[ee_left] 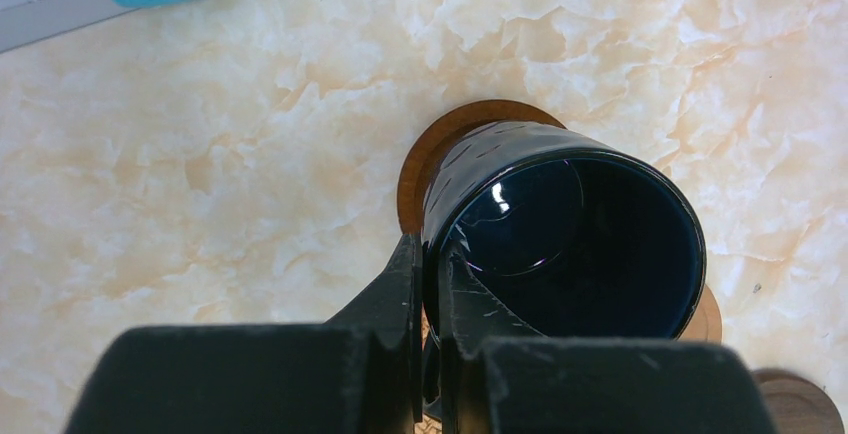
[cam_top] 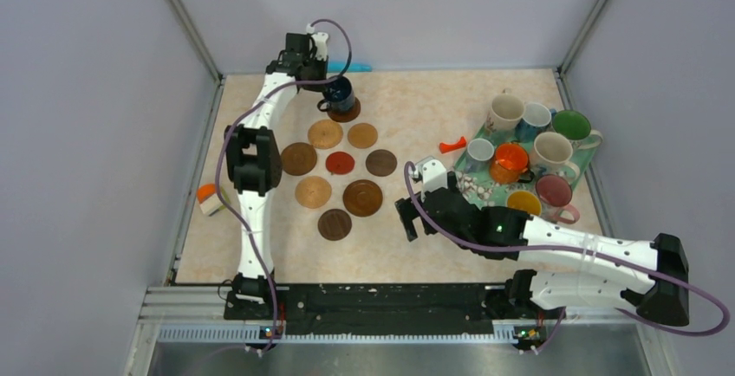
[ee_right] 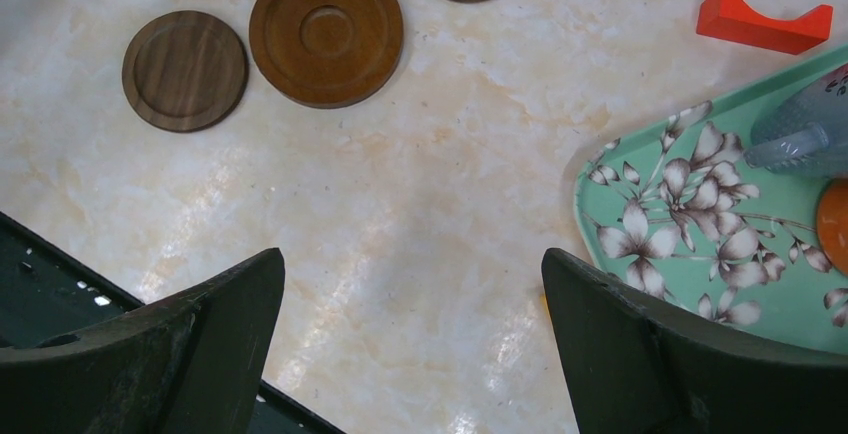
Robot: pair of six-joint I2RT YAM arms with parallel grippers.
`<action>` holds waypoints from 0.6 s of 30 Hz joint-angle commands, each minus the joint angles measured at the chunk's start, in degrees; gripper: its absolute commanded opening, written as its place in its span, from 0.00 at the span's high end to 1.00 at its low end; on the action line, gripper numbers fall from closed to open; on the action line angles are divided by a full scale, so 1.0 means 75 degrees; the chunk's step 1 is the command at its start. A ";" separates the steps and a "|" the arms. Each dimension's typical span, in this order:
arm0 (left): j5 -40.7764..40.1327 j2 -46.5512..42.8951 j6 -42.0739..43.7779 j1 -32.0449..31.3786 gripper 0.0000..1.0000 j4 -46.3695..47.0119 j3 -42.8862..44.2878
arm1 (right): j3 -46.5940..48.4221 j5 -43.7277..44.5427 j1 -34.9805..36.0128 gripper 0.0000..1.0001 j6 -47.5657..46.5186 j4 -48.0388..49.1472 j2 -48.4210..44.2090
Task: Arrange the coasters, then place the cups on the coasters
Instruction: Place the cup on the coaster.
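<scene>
Closest to you, your right gripper [ee_right: 415, 289] hangs over the bare table [ee_right: 420, 154]. Its fingers are spread wide and hold nothing.

Just to its right is the tray [ee_right: 690, 224], green with flowers on it. Eight cups stand in it, all with their mouths up. The yellow cup [cam_top: 523, 203] and pink cup [cam_top: 555, 192] are at the front. The orange cup [cam_top: 510, 164] is in the middle. The green cup [cam_top: 570, 125] is at the back corner. The rest are white, cream and light blue.

A bit farther, in the middle of the table, eight coasters [cam_top: 313, 191] lie flat and close together. They are round, and tan or dark brown. There is one red coaster [cam_top: 340, 163] and one big coaster [cam_top: 362, 197] with rings on it.

Farthest from you is the blue cup [ee_left: 570, 244]. It is dark and shiny. It sits over a ninth coaster [ee_left: 440, 139], a brown one that peeks out around it. The cup stands up straight, so its long way runs up and down and its mouth faces up. Your left gripper [ee_left: 428, 254] pinches the cup's wall, with one finger inside and one outside. I cannot tell which way the handle points.
</scene>
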 commanded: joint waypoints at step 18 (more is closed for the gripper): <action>0.0111 0.0183 -0.0558 0.0025 1.00 0.0826 0.0440 | 0.0374 0.0188 0.0034 0.01 0.0000 -0.0032 -0.0158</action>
